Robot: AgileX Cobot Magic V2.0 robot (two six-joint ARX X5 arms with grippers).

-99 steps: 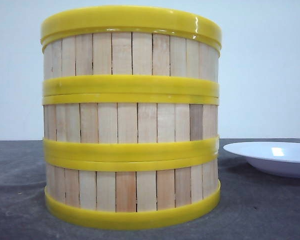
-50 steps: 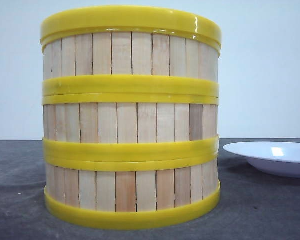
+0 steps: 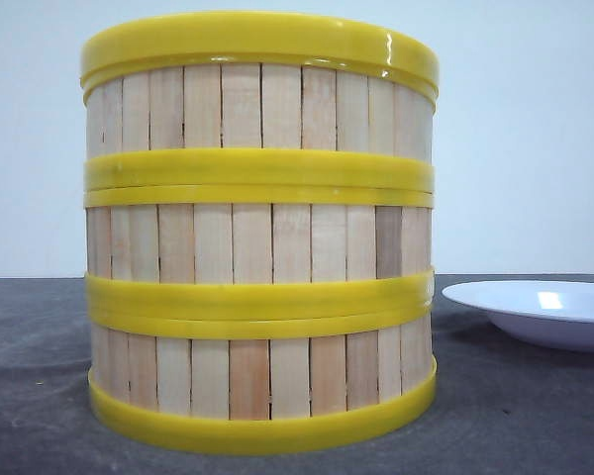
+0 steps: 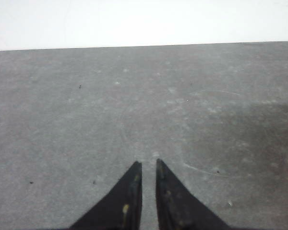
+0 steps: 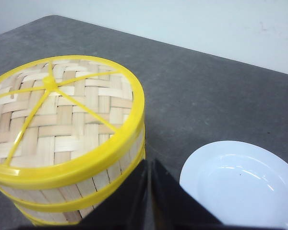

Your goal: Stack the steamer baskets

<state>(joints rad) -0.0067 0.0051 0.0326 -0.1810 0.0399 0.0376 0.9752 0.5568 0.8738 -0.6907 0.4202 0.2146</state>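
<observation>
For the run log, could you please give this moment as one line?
steamer baskets: three stacked, lid on | plate: beside | left end effector: shut | right end effector: shut

front view low, near steamer baskets (image 3: pixel 259 233), wrists overhead

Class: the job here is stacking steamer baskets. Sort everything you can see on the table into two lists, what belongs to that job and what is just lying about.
Belongs to the job:
- three round steamer baskets of pale wooden slats with yellow plastic rims, standing stacked in one column
- flat woven yellow-rimmed lid, closing the top of the stack

Just lying about:
- shallow white plate, apart from the stack on the grey table
</observation>
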